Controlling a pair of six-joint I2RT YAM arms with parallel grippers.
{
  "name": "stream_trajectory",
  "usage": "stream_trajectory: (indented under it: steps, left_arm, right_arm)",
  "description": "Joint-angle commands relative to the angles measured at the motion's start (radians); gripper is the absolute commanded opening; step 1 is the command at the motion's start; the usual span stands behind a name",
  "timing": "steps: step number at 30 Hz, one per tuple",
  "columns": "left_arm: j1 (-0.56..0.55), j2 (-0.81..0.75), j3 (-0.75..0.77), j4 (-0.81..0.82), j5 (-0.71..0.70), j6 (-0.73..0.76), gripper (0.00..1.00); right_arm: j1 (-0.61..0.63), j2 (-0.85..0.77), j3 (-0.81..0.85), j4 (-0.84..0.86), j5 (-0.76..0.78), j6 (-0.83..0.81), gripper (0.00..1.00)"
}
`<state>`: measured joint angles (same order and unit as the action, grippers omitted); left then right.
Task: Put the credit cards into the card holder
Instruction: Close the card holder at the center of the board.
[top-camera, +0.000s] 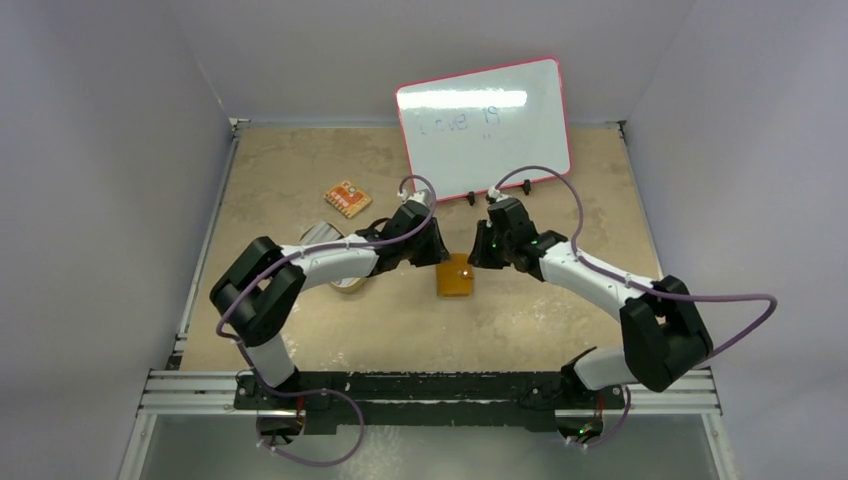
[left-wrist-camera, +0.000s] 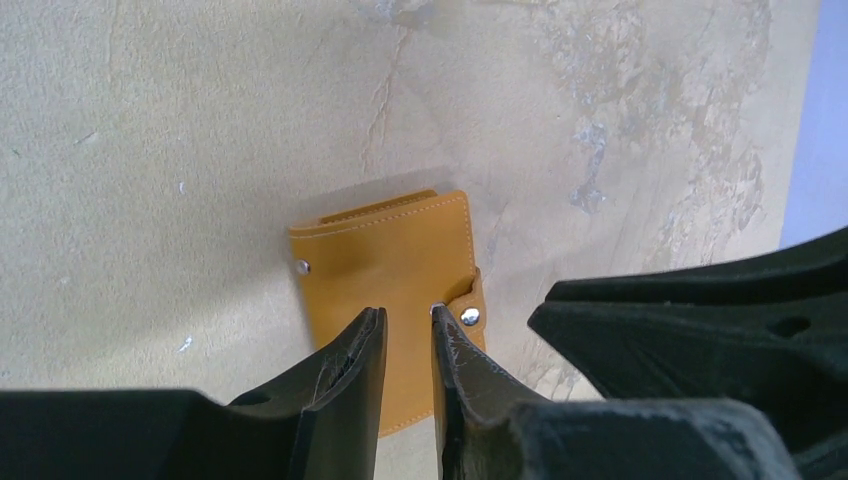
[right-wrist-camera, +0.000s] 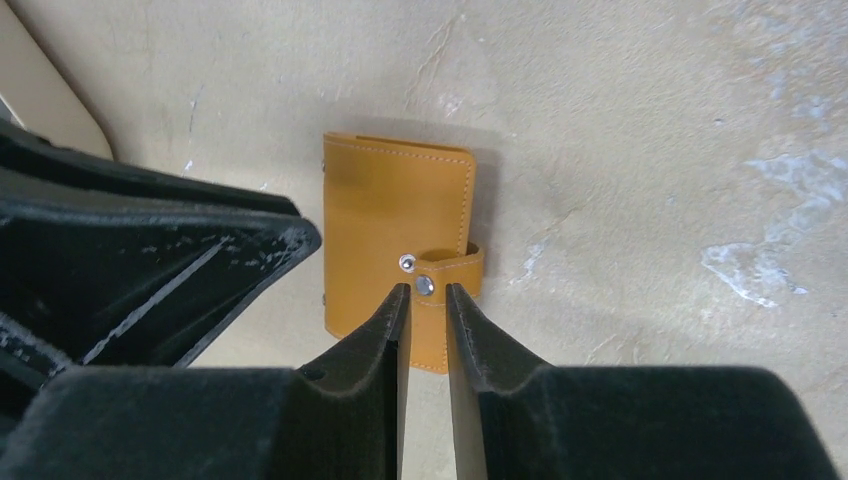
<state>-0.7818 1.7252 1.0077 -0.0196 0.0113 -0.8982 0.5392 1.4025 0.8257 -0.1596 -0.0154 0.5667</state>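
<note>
— Two pincers hover over the wallet (top-camera: 457, 276), shut in the middle of the table (top-camera: 560, 310); left pincer (left-wrist-camera: 407, 315) and right pincer (right-wrist-camera: 427, 292) each stand slightly parted, gripping nothing.

— Then open it first: I'd let the right one nip the free end of the strap (right-wrist-camera: 455, 265) and lift while the left pins the cover.

— Wrist views show that strap close up; only the overhead view shows the whiteboard (top-camera: 485, 125) and patterned piece (top-camera: 347, 199) behind.

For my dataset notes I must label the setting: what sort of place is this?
Probably a lab robot cell, not a home: blank pale walls box in a worn table, two arms are bolted to a metal rail, and a whiteboard stands behind.
</note>
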Motion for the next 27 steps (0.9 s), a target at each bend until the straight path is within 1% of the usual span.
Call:
stream_trajectory:
  steps: [1, 4, 10, 15, 21, 27]
  left_arm:
    - [0.019, 0.043, 0.004, 0.05, 0.06, 0.015, 0.22]
    - [0.019, 0.083, 0.019, 0.048, 0.072, 0.034, 0.21]
    - [0.018, 0.13, 0.035, -0.023, 0.03, 0.061, 0.2]
    - [0.019, 0.122, 0.03, -0.035, 0.01, 0.062, 0.2]
    - [0.019, 0.111, 0.026, -0.035, 0.005, 0.059, 0.19]
    - [0.018, 0.105, 0.015, -0.02, 0.008, 0.047, 0.19]
  right_arm:
    - [0.036, 0.024, 0.046, -0.007, 0.028, -0.004, 0.21]
    - [0.06, 0.046, 0.056, -0.002, 0.04, 0.0, 0.2]
    - [0.076, 0.099, 0.065, -0.002, 0.07, 0.001, 0.2]
    - [0.08, 0.158, 0.061, -0.001, 0.079, 0.0, 0.2]
    - [0.094, 0.192, 0.062, 0.003, 0.097, -0.006, 0.2]
    - [0.117, 0.215, 0.069, -0.014, 0.146, -0.007, 0.22]
